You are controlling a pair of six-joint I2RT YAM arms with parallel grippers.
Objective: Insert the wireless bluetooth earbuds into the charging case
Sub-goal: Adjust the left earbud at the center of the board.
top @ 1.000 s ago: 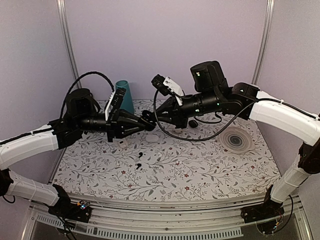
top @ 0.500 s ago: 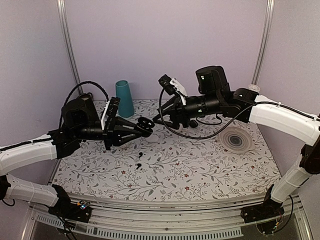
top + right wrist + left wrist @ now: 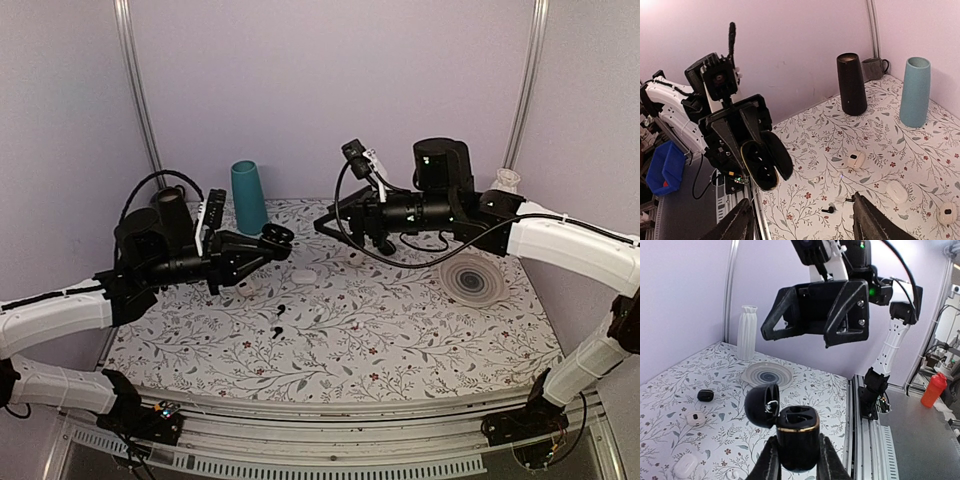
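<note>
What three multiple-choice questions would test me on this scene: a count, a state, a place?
1. How many black earbuds lie on the table? A one B two C four
2. The right gripper is: A open, empty B shut C holding an earbud
3. Where is the case? A on the table B in the left gripper C in the right gripper
Answers: B, two lie mid-table; A, its fingers stand apart with nothing between; B, the left fingers clamp it.
</note>
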